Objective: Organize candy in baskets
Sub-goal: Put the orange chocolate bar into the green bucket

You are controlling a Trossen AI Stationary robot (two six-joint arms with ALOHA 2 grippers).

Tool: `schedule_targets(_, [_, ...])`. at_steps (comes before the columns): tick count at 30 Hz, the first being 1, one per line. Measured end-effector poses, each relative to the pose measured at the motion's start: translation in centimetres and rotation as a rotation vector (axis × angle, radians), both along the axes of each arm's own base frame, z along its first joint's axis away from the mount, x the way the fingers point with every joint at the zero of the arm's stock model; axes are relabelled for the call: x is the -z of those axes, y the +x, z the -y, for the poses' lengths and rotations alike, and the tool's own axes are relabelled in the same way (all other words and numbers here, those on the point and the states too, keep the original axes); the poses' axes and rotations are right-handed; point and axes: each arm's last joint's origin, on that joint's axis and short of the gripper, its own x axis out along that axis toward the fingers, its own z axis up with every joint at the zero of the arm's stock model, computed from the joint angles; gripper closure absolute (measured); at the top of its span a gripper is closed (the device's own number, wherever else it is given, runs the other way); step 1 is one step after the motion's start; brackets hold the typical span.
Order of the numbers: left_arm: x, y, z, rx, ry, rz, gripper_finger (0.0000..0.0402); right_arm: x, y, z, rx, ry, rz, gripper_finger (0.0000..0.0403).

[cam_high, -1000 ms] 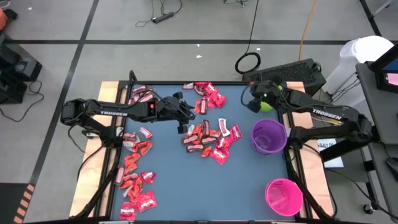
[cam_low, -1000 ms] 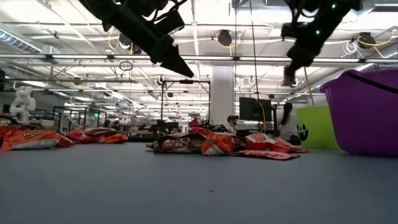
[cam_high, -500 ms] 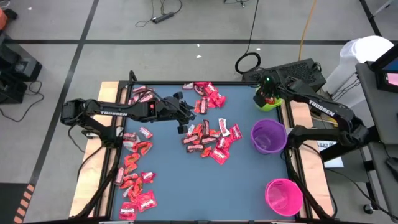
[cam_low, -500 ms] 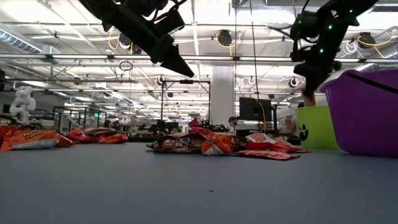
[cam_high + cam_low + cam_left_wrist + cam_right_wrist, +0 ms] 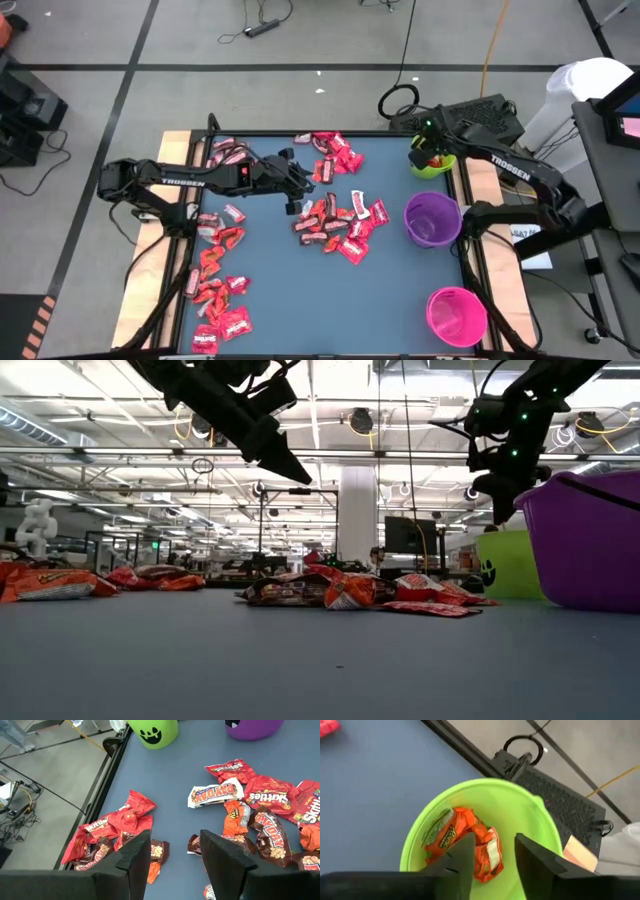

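Light, crinkly, slippery foil-wrapped red candy packets [image 5: 268, 796]: best pinched across flat middles. Left gripper [image 5: 172, 856] hovering open above; right gripper [image 5: 492, 851] parted, empty, over lime green plastic basket [image 5: 520, 815].

Grey taped floor [image 5: 300, 60]; white pillar [image 5: 355, 510] under bright ceiling lights.

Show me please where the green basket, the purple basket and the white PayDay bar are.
green basket [image 5: 530, 822]: right wrist view, on its inner wall.
purple basket [image 5: 432, 219]: high view, on its inside.
white PayDay bar [image 5: 216, 794]: left wrist view, on the wrapper's middle.
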Motion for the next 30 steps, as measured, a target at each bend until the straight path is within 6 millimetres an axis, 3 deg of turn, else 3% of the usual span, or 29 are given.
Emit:
schedule_targets(5, [0.0, -0.2, -0.7, -0.026, 0.003, -0.005, 0.0226, -1.7, -0.3, -0.4, -0.001, -0.043, 0.046, 0.0232])
schedule_targets(10, [0.6, -0.6, -2.8, -0.15, 0.036, -0.042, 0.0226, -3.9, -0.3, -1.2, -0.013, -0.12, 0.126, 0.0218])
schedule_targets(22, [5.5, -0.7, -11.4, -0.372, -0.002, -0.212, 0.0226, -6.1, 0.1, -2.4, -0.075, -0.246, 0.247, 0.022])
schedule_targets(30, [6.9, -0.1, -16.9, -0.403, -0.012, -0.304, 0.0226, -6.2, 0.2, -2.4, -0.089, -0.261, 0.25, 0.022])
